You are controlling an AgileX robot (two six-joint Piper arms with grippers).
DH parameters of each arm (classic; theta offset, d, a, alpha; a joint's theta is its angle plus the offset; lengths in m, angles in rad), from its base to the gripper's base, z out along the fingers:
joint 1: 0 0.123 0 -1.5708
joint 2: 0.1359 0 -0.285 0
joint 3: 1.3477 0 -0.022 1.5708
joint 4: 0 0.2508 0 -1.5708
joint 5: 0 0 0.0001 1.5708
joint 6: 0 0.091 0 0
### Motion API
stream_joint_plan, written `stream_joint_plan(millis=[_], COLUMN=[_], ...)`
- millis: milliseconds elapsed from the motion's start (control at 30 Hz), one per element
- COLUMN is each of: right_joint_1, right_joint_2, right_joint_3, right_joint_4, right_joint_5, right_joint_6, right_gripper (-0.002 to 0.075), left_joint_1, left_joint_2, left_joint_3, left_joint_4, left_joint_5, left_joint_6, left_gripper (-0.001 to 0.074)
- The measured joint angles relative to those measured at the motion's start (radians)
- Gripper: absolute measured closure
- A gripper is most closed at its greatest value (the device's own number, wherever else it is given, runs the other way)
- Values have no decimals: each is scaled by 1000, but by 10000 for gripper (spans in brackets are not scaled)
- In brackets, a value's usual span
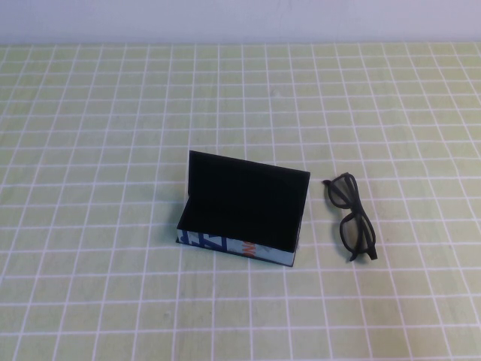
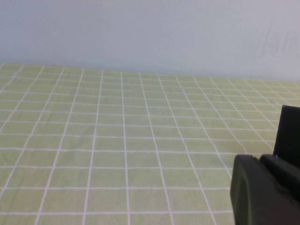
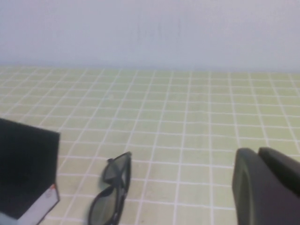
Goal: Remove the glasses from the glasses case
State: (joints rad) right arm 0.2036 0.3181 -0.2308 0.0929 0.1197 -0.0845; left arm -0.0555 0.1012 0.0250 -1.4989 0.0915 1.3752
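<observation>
The glasses case (image 1: 244, 207) stands open in the middle of the table, its lid upright and its black inside empty. Its printed white-blue front faces me. The black glasses (image 1: 352, 216) lie on the cloth just right of the case, apart from it. Neither arm shows in the high view. My left gripper (image 2: 259, 158) is shut and empty, raised, left of the case (image 2: 288, 131). My right gripper (image 3: 257, 151) is shut and empty, back from the glasses (image 3: 112, 192) and the case (image 3: 26, 168).
A green checked cloth (image 1: 113, 150) covers the whole table. A plain pale wall (image 1: 240, 19) runs along the far edge.
</observation>
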Motion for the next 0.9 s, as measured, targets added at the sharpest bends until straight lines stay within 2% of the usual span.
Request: stream_joint_plan(millis=[133,267,400,633,900], right_joint_1=[-96,-137,-149,-151,-151], right_joint_2=[-107,-223,-311,-326,-326], right_joint_3=[128,235,256,258,258], right_joint_4=[4,25,38,83,94], right_joint_5=[-96,-104,-39,182,202], right_joint_6=[0,0,0,0,0], right_gripper=[742,743,743,743,743], left_joint_1=[0,0,0,0,0], left_joint_2=[0,0,0,0,0], left_joint_3=[0,0,0,0,0], left_joint_4=[0,0,0,0,0], left_joint_5=[0,0,0,0,0], left_joint_6=[0,0,0,0,0], left_gripper=[739,739,739,739,739])
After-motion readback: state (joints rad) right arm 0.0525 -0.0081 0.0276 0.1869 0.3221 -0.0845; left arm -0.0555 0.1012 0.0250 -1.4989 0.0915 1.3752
